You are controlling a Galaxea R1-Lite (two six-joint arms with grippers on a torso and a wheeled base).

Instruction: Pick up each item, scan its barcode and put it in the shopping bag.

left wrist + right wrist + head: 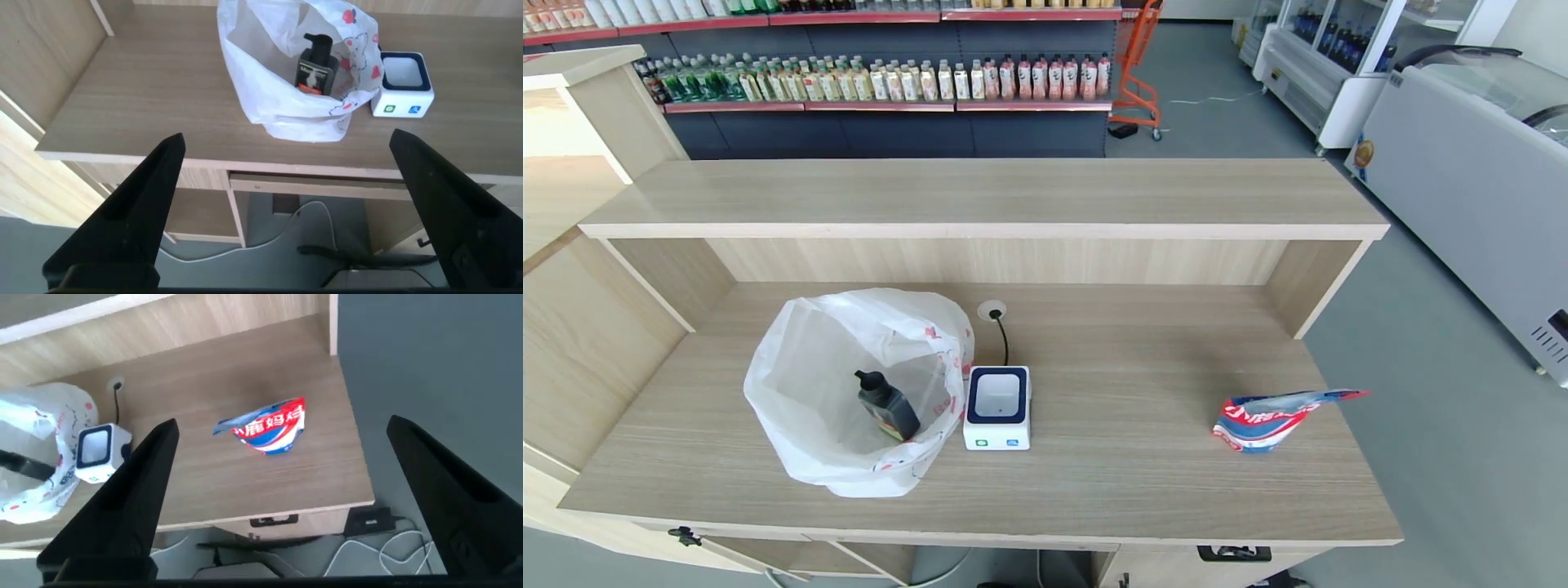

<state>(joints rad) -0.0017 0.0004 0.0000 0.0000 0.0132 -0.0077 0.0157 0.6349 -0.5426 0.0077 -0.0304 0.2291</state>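
Fingers (155,196) on left gripper (288,139) and right gripper (282,425) are wide open, empty. I think the right-side pouch (1267,418) needs grabbing next.

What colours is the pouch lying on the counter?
Red, white and blue pouch; clearest in the head view.

The left end effector (288,139) hangs off the near edge of the table (139,90), higher than its top and angled down toward it, its two dark fingers (139,212) spread wide. The right end effector (283,423) hangs likewise off that near edge, toward the table's right end, with its fingers also spread wide.
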